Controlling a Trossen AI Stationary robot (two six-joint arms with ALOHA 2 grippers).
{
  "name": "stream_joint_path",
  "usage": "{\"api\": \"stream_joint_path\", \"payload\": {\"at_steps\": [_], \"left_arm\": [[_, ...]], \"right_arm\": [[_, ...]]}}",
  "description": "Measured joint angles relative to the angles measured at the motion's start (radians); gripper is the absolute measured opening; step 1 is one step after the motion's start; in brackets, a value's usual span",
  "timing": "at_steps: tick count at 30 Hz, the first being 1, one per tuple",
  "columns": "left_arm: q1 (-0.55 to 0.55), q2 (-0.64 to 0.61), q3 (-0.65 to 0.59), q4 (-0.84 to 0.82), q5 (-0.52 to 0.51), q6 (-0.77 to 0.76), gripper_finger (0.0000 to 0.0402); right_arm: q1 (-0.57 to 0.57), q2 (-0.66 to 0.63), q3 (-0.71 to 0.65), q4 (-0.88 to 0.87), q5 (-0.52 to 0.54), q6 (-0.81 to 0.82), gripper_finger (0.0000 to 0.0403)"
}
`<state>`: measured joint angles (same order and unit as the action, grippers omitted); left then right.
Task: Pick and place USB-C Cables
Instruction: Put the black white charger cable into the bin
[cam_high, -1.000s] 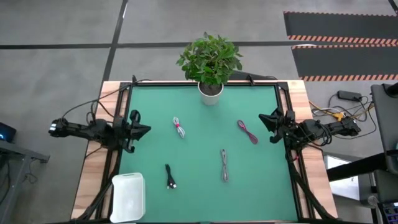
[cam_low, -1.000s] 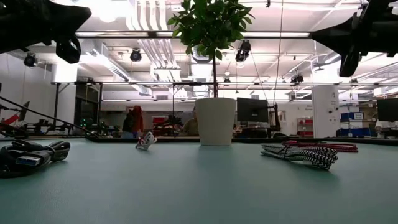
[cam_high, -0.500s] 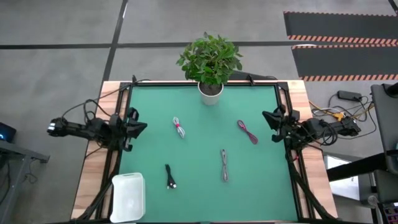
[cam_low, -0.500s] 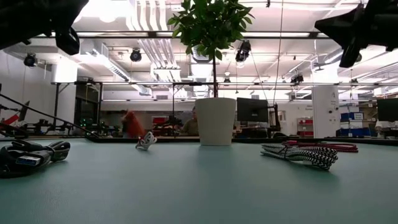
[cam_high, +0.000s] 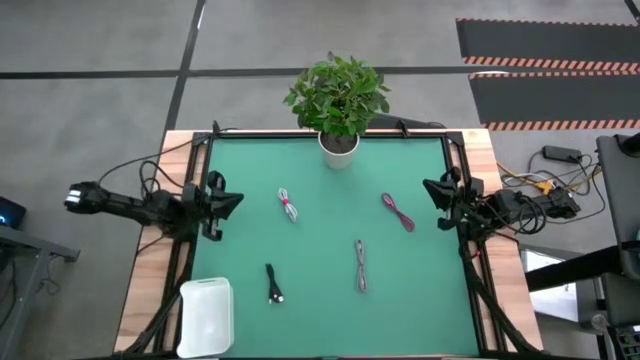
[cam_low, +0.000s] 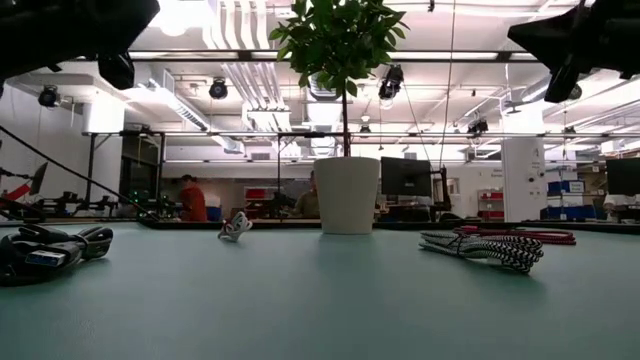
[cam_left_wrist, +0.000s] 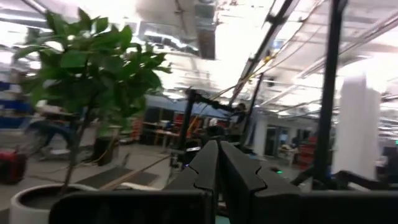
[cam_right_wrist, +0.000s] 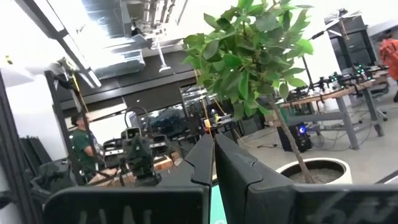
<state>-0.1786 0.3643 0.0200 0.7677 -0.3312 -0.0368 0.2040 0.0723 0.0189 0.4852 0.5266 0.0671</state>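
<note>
Several USB-C cable bundles lie flat on the green mat (cam_high: 330, 300): a white-and-red one (cam_high: 288, 205), a magenta one (cam_high: 397, 212), a grey one (cam_high: 359, 266) and a black one (cam_high: 274, 284). My left gripper (cam_high: 236, 201) hovers shut over the mat's left edge, its fingers (cam_left_wrist: 219, 163) pressed together and tipped up. My right gripper (cam_high: 428, 187) hovers shut over the mat's right edge, fingers (cam_right_wrist: 213, 155) together. Both hold nothing.
A potted plant (cam_high: 338, 110) stands at the mat's far edge. A white container (cam_high: 206, 316) sits at the near left corner. The wooden table edges (cam_high: 150, 290) carry the arm frames and wiring. People move in the room behind (cam_low: 192, 198).
Both grippers have tipped their fingers a little upward while staying near their own table edges. The cables have not moved.
</note>
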Motion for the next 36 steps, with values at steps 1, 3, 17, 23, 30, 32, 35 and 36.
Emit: {"api": "stream_joint_path", "payload": {"at_steps": [1, 3, 17, 23, 30, 32, 35, 36], "left_arm": [[0.0, 0.011, 0.0, 0.009, -0.021, 0.0, 0.0], [0.0, 0.029, 0.0, 0.011, -0.049, 0.0, 0.0], [0.0, 0.039, 0.004, 0.014, -0.071, -0.002, 0.0], [0.0, 0.041, 0.005, 0.014, -0.071, -0.005, 0.0], [0.0, 0.041, 0.005, 0.01, -0.071, -0.005, 0.0], [0.0, 0.041, 0.005, 0.01, -0.071, -0.005, 0.0], [0.0, 0.041, 0.005, 0.01, -0.071, -0.005, 0.0], [0.0, 0.041, 0.005, 0.01, -0.071, -0.005, 0.0]], "right_arm": [[0.0, 0.008, 0.005, 0.003, -0.003, -0.003, 0.0009], [0.0, 0.024, 0.012, 0.008, -0.003, -0.004, 0.0009], [0.0, 0.313, 0.138, 0.05, -0.002, 0.002, 0.0009], [0.0, 0.454, 0.24, -0.007, -0.003, 0.045, 0.0009], [0.0, 0.594, 0.472, -0.442, -0.003, 0.255, 0.0009], [0.0, 0.641, 0.541, -0.57, -0.003, 0.331, 0.0009], [0.001, 0.719, 0.629, -0.745, -0.036, 0.439, 0.0008], [0.001, 0.743, 0.658, -0.79, -0.059, 0.473, 0.0009]]}}
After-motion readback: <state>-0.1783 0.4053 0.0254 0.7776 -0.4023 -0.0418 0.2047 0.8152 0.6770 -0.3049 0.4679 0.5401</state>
